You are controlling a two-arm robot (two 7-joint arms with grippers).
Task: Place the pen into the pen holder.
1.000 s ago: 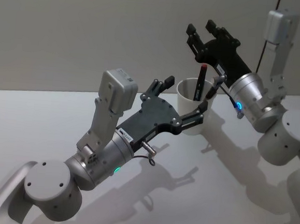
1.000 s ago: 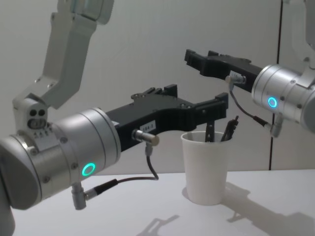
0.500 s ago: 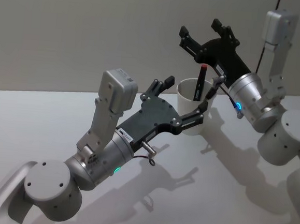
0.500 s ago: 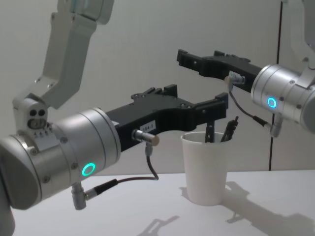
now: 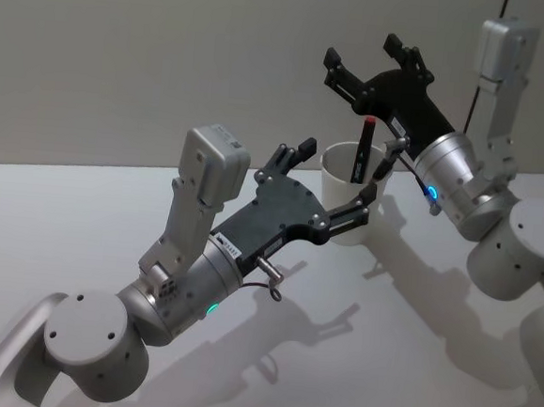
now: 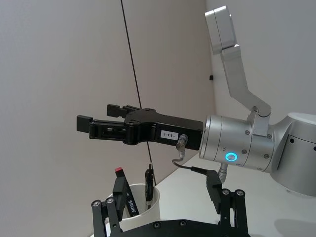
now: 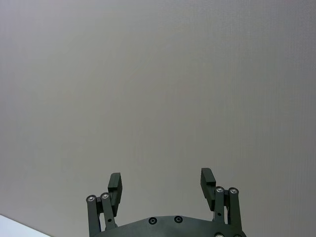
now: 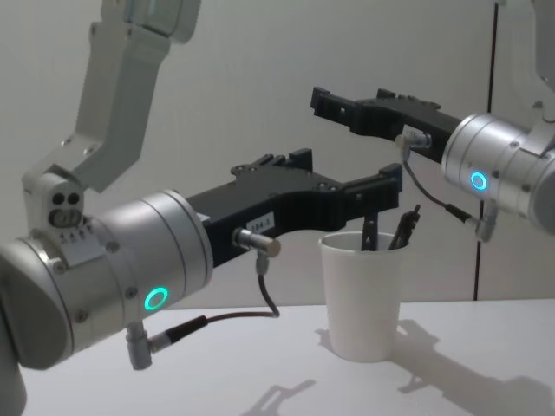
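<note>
The white paper-cup pen holder (image 5: 346, 198) (image 8: 364, 290) stands upright on the table. A black pen (image 5: 362, 149) with a red cap leans inside it, beside a second dark pen (image 8: 404, 229) (image 6: 148, 180). My left gripper (image 5: 340, 171) (image 8: 347, 170) is open, its fingers higher than the cup's rim. My right gripper (image 5: 364, 52) (image 8: 325, 102) (image 7: 160, 180) hangs open and empty above the cup, pointing at the wall.
The white table (image 5: 83, 207) stretches out to the left of and in front of the cup. A plain grey wall stands close behind it. A thin black cable (image 8: 494, 130) runs down the wall at the right.
My right gripper's fingers have spread wider above the cup. The pen, cup and left gripper have not moved.
</note>
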